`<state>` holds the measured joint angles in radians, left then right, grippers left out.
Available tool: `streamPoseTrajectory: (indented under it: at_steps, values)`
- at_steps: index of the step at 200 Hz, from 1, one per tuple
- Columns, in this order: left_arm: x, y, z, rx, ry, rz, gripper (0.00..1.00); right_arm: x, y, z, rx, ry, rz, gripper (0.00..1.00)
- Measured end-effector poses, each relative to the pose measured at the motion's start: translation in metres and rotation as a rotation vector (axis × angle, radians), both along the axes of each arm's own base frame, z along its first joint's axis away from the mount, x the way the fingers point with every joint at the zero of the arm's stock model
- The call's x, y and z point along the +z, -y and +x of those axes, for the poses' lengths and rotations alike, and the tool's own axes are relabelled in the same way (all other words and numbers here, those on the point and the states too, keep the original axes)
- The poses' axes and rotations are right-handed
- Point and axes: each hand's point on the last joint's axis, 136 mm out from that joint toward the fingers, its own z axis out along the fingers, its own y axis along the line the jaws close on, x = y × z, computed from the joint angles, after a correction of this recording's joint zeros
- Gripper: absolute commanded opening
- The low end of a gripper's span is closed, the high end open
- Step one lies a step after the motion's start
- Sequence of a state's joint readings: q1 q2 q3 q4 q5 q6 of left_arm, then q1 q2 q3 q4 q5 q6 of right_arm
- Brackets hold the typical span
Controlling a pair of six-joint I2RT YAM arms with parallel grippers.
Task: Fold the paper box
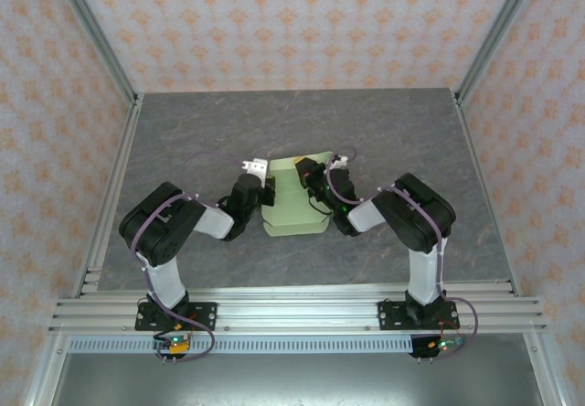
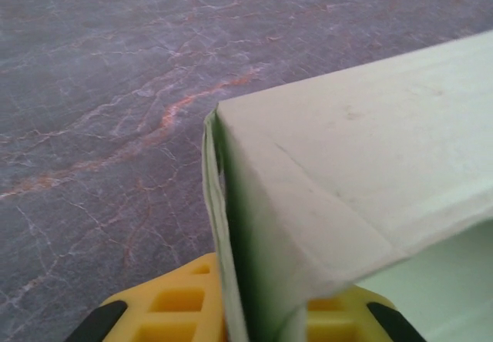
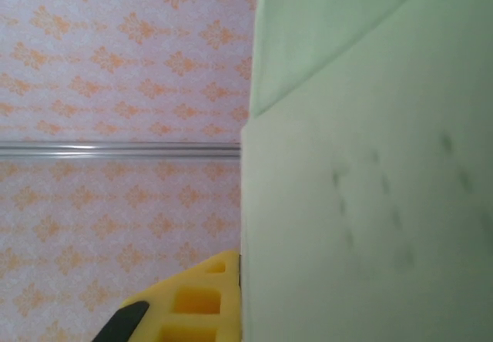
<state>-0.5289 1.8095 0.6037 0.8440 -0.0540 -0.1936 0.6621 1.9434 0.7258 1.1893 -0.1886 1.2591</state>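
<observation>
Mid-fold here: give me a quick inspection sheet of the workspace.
Surface: grey marbled table, no spills seen.
Job's things: pale green paper box, partly folded, lying between the arms.
Clutter: nothing seen.
Grippers: left gripper shut on the box's left wall; right gripper at its far right edge, one yellow finger against the card, grip unclear.
Cables: purple cables looped along both arms.
Surroundings: orange-patterned walls; aluminium frame rails.

Grey marbled table between orange-patterned walls.
</observation>
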Motion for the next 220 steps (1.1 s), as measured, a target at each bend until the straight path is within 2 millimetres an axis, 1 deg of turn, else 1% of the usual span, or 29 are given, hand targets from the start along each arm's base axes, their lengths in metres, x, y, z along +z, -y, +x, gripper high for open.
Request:
streamPoseTrajectory:
  at_steps: [34, 52, 67, 79, 91, 130, 143, 154, 161, 168, 177, 189, 200, 208, 220]
  values:
    - [0.001, 0.0, 0.003, 0.01, 0.002, -0.012, 0.09, 0.003, -0.009, -0.012, 0.052, -0.003, -0.049, 0.3]
    - [0.005, 0.002, 0.006, 0.006, 0.013, -0.016, 0.09, 0.004, -0.007, -0.022, 0.079, -0.004, -0.091, 0.36]
    - [0.007, 0.005, 0.007, -0.007, 0.02, -0.011, 0.09, 0.01, -0.005, -0.032, 0.108, 0.005, -0.132, 0.4]
    - [0.008, 0.006, 0.007, -0.017, 0.023, -0.006, 0.09, 0.02, -0.002, -0.04, 0.132, 0.027, -0.17, 0.43]
    - [0.008, 0.006, 0.007, -0.023, 0.027, 0.007, 0.09, 0.035, 0.003, -0.05, 0.154, 0.059, -0.208, 0.45]
    - [0.007, 0.013, 0.002, -0.082, 0.03, 0.053, 0.1, 0.099, 0.02, -0.089, 0.241, 0.238, -0.319, 0.47]
    - [0.01, 0.015, 0.002, -0.099, 0.036, 0.057, 0.11, 0.113, 0.029, -0.1, 0.255, 0.284, -0.365, 0.47]
    - [0.01, 0.017, -0.001, -0.123, 0.039, 0.06, 0.11, 0.119, 0.039, -0.105, 0.258, 0.3, -0.417, 0.48]
    - [0.011, 0.019, -0.004, -0.14, 0.042, 0.06, 0.11, 0.122, 0.046, -0.103, 0.253, 0.303, -0.452, 0.48]
    - [0.011, 0.02, -0.008, -0.161, 0.042, 0.062, 0.11, 0.123, 0.055, -0.097, 0.243, 0.294, -0.496, 0.48]
    - [0.01, 0.023, -0.013, -0.194, 0.041, 0.063, 0.12, 0.125, 0.067, -0.082, 0.234, 0.273, -0.568, 0.49]
    - [0.008, 0.027, -0.019, -0.235, 0.038, 0.067, 0.12, 0.129, 0.076, -0.06, 0.24, 0.247, -0.646, 0.5]
    - [0.007, 0.03, -0.023, -0.266, 0.034, 0.065, 0.13, 0.131, 0.079, -0.041, 0.26, 0.236, -0.707, 0.51]
    - [0.007, 0.033, -0.024, -0.288, 0.035, 0.065, 0.14, 0.129, 0.077, -0.032, 0.293, 0.229, -0.739, 0.52]
    - [0.009, 0.038, -0.027, -0.32, 0.039, 0.062, 0.14, 0.117, 0.068, -0.025, 0.373, 0.209, -0.773, 0.53]
